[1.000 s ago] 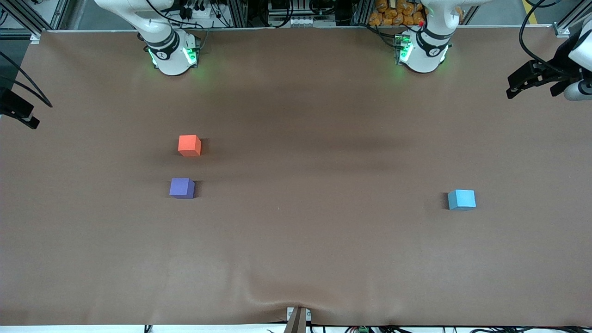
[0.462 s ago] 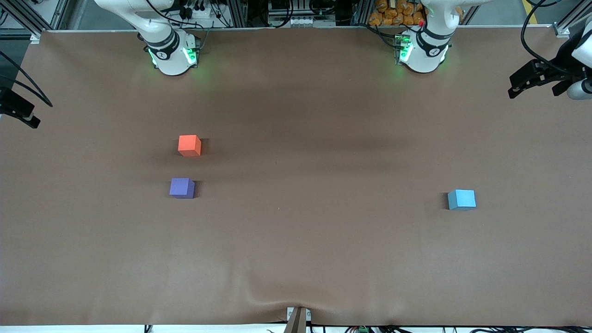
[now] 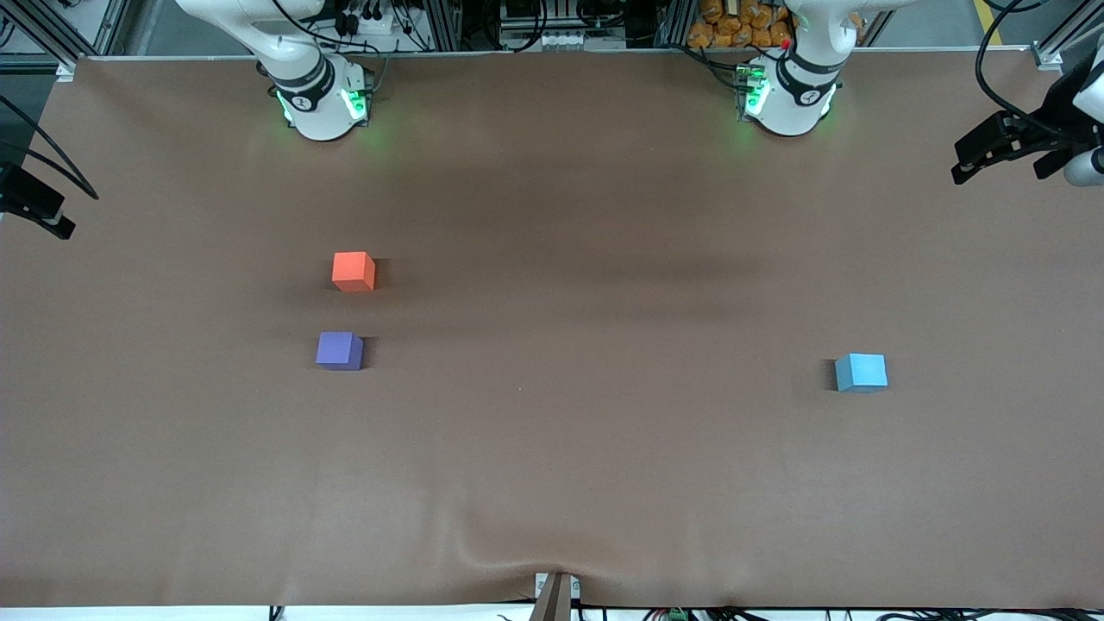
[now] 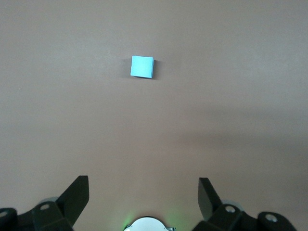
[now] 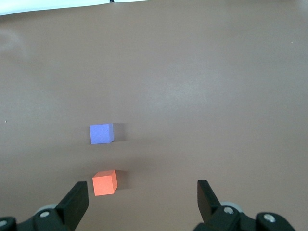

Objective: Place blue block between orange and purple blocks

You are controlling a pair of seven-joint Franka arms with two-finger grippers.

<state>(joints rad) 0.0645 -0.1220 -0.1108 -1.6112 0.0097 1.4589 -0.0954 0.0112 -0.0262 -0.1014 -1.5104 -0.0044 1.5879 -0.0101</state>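
Note:
The blue block [image 3: 861, 373] [image 4: 142, 66] sits alone on the brown cloth toward the left arm's end of the table. Toward the right arm's end stand the orange block [image 3: 354, 272] [image 5: 105, 183] and, a little nearer the front camera, the purple block [image 3: 339, 351] [image 5: 101, 134], with a small gap between them. My left gripper [image 3: 970, 159] [image 4: 143, 185] hangs open and empty, high over the table's edge at its own end, well away from the blue block. My right gripper [image 3: 39, 211] [image 5: 143, 185] hangs open and empty over the edge at its end.
The two arm bases [image 3: 323, 103] [image 3: 789, 99] stand along the table's back edge. The brown cloth [image 3: 552, 448] bulges into a wrinkle at the middle of the front edge, by a small bracket [image 3: 556, 595].
My left gripper has drifted slightly outward toward its end of the table. The blocks and the right arm have not moved.

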